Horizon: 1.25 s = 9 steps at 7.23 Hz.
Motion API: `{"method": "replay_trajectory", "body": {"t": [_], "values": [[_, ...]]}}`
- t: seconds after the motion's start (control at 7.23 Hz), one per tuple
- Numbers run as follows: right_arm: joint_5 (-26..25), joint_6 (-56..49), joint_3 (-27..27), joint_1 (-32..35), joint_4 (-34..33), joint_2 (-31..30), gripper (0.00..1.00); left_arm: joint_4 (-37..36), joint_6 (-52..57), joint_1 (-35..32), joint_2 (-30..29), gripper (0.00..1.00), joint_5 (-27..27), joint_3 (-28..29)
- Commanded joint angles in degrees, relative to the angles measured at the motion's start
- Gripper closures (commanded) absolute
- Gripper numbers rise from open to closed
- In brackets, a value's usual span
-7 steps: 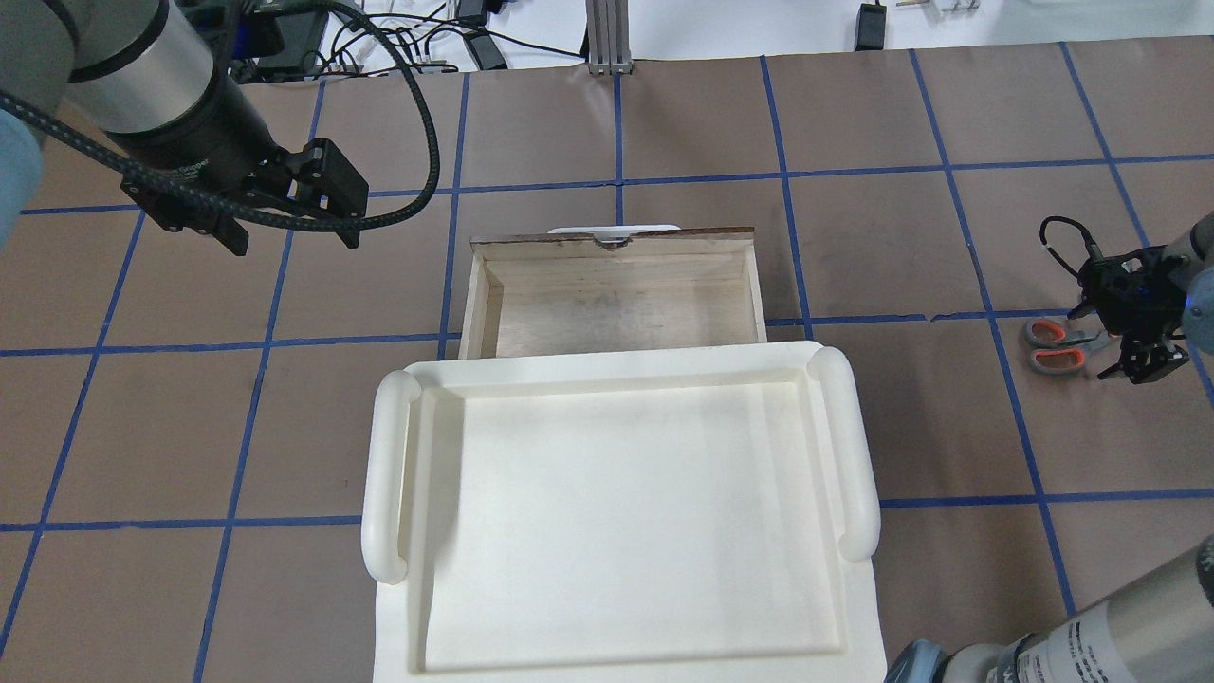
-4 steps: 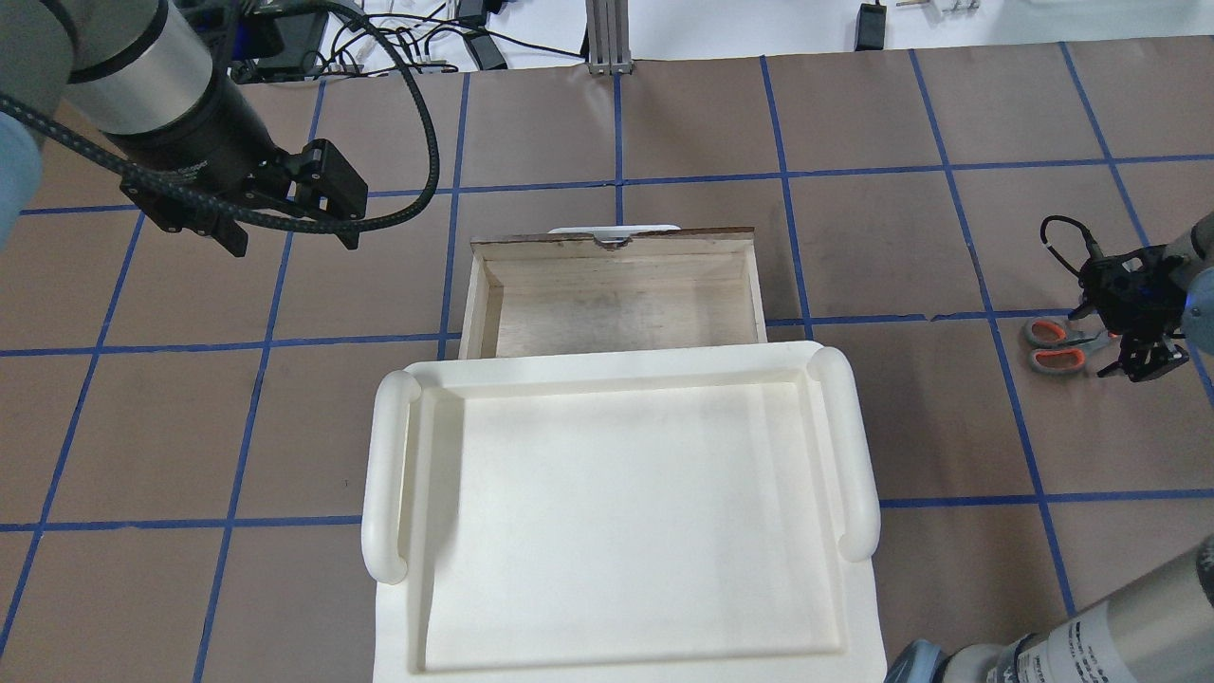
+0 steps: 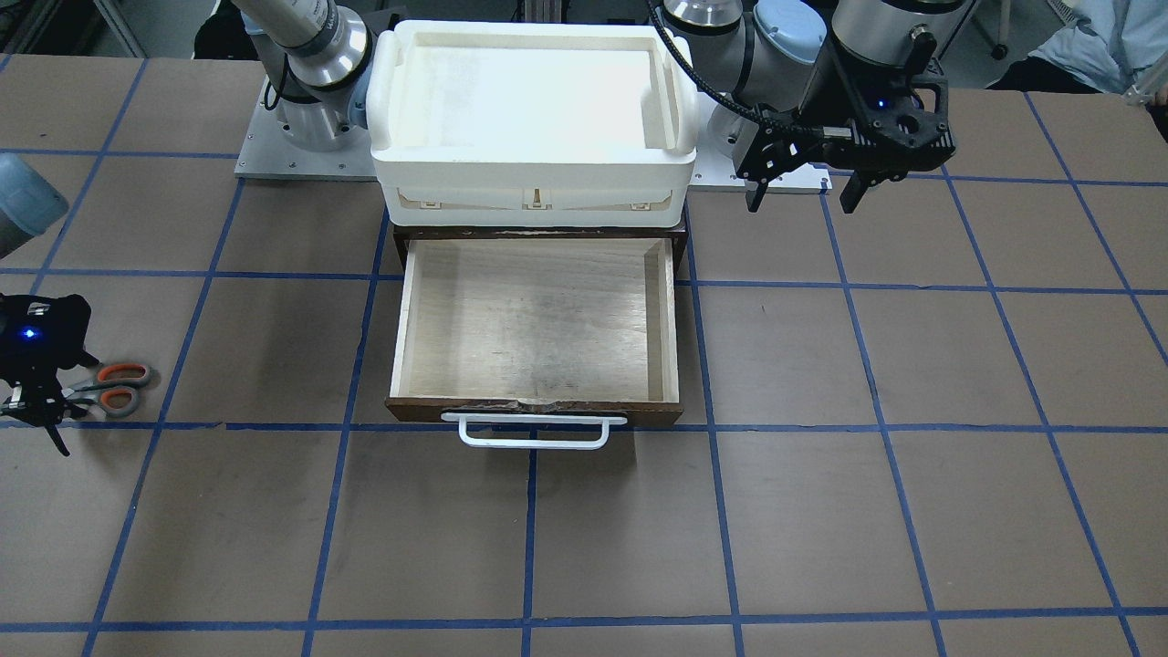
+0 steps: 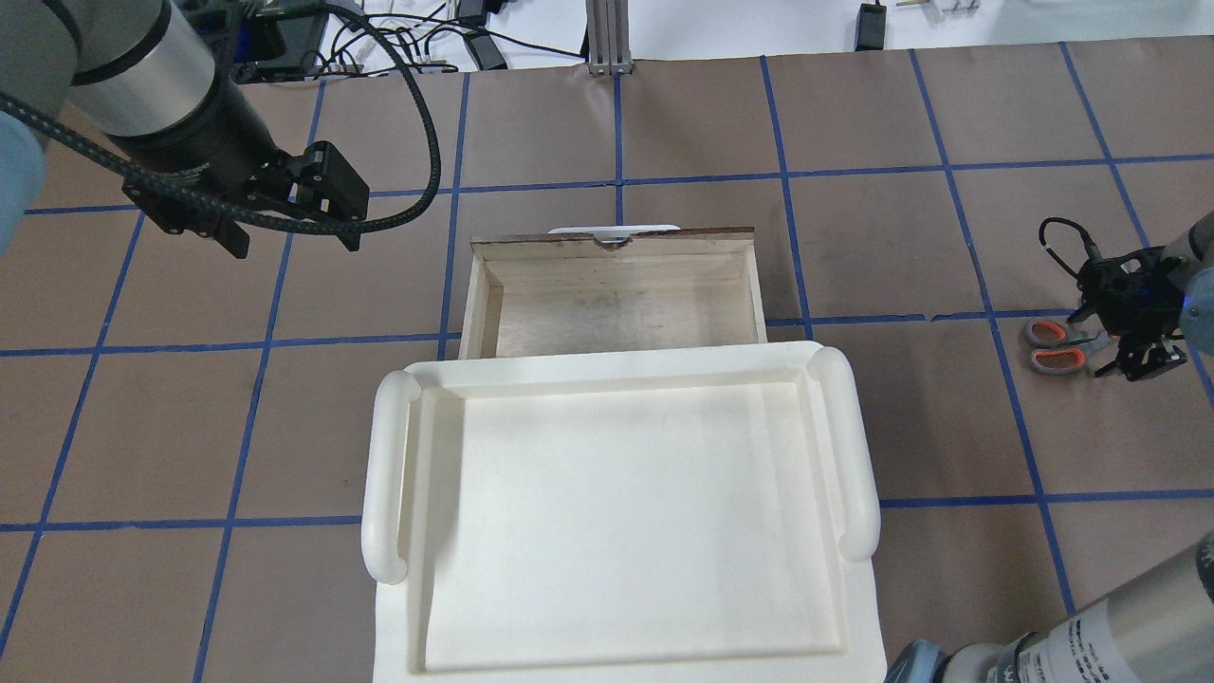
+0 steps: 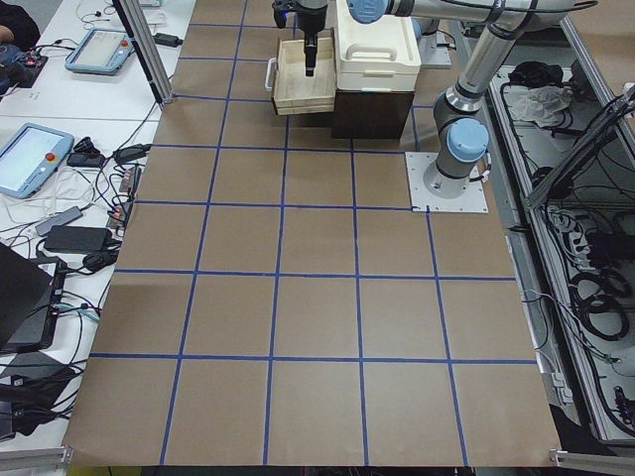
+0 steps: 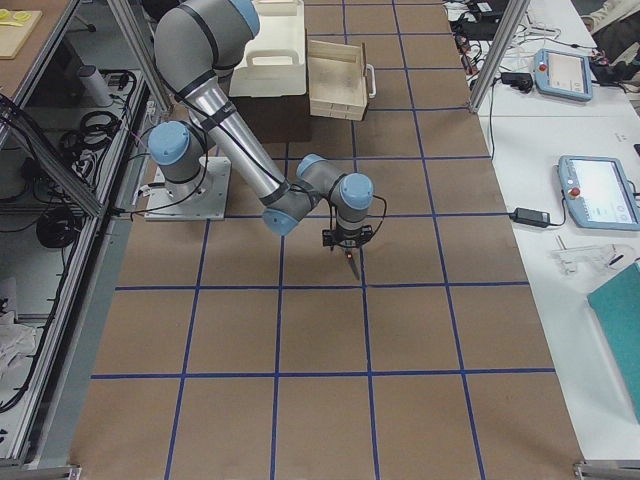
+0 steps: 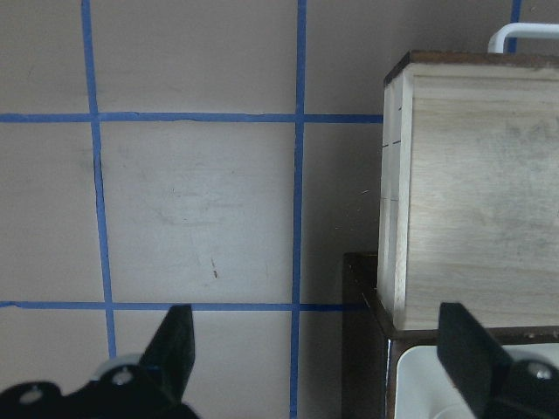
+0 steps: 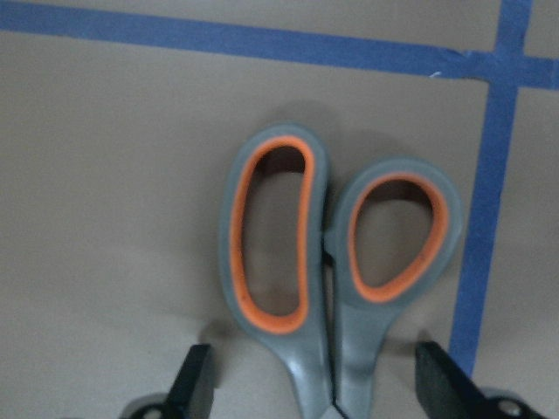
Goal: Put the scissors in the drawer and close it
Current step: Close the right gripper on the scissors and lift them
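The right fingers (image 8: pixel 197 377), spread wide and empty, are set astride the scissors (image 8: pixel 307 349) just below the handle loops, on the surface (image 8: pixel 105 175), well apart from the open drawer (image 3: pixel 534 319). The left fingers (image 7: pixel 179 345) are held open, empty. A shallow pinch could let the thin shank slip free.

Far end of the table (image 5: pixel 317 297): drawer (image 5: pixel 298 89) open below a white bin (image 5: pixel 375 40); left gripper (image 5: pixel 311 65) hangs near it.
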State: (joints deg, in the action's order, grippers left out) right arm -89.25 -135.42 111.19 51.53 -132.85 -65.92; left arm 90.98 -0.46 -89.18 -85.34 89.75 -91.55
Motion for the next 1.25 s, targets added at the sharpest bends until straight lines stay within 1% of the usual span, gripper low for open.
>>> {"method": "replay_trajectory", "body": {"t": [0.0, 0.14, 0.28, 0.42, 0.55, 0.83, 0.97, 1.11], "values": [[-0.75, -0.11, -0.18, -0.03, 0.05, -0.08, 0.36, 0.08, -0.07, -0.03, 0.09, 0.0, -0.1, -0.03], [-0.75, -0.2, -0.44, 0.06, 0.04, 0.01, 0.46, -0.01, -0.07, -0.03, 0.17, 0.0, -0.01, -0.03], [-0.93, -0.02, -0.36, 0.06, 0.04, 0.01, 0.68, 0.08, -0.07, -0.03, 0.18, 0.0, 0.08, -0.03], [-0.84, -0.02, -0.44, -0.03, -0.04, 0.01, 0.69, 0.08, -0.07, -0.03, 0.18, 0.0, 0.08, -0.03], [-0.76, 0.15, -0.44, 0.06, -0.04, -0.08, 0.74, 0.16, -0.07, -0.03, 0.18, 0.0, 0.08, -0.03], [-0.67, 0.24, -1.23, 0.06, 0.04, -0.34, 0.89, 0.16, -0.07, -0.03, 0.18, 0.0, 0.08, -0.03], [-0.84, 0.76, -2.63, 0.14, 0.04, -0.52, 0.99, 0.16, -0.07, -0.03, 0.18, 0.0, 0.08, -0.03], [-0.93, 0.94, -3.51, 0.41, 0.13, -0.87, 1.0, 0.16, -0.07, -0.03, 0.26, 0.0, 0.08, -0.03]]}}
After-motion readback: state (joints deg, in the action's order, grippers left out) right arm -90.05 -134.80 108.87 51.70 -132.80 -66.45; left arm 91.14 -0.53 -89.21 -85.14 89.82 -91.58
